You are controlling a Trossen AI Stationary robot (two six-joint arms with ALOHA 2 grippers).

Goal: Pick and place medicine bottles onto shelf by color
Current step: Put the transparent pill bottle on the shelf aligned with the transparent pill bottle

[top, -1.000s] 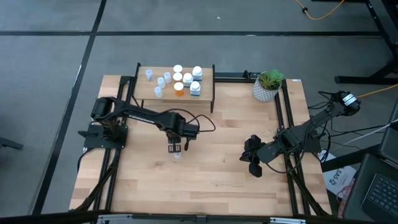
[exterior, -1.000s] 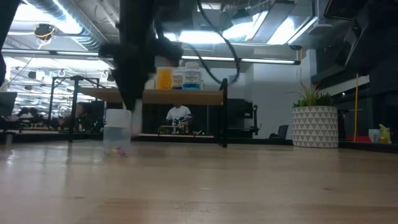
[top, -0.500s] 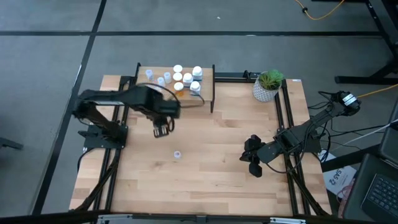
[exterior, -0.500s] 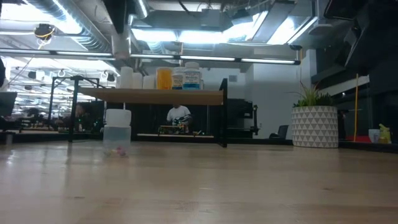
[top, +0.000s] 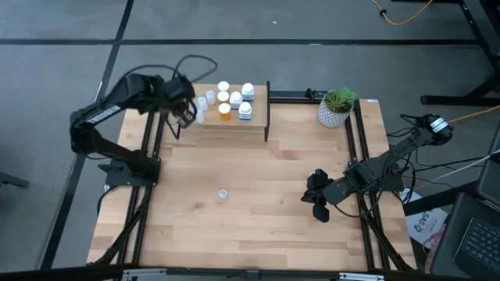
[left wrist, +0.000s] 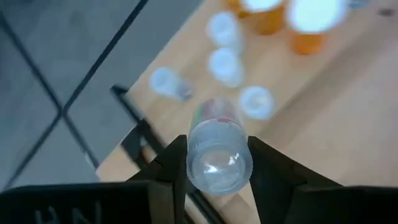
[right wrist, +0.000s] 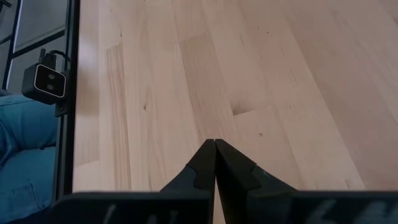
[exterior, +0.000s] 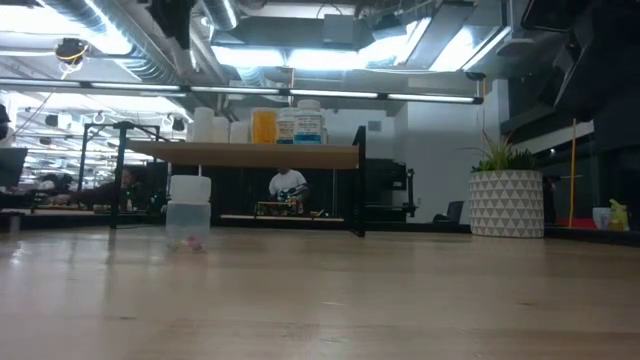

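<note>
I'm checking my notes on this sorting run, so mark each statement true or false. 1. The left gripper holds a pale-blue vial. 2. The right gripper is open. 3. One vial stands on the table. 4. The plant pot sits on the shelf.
1. True: the left gripper clamps a pale-blue vial near the shelf.
2. False: the right gripper is shut, empty.
3. True: one vial stands on the table.
4. False: the plant pot stands on the table.

bottles (top: 234, 98) stand on the shelf (top: 258, 117) behind one vial (top: 223, 193) mid-table, plant (top: 337, 107) to the right.
</note>
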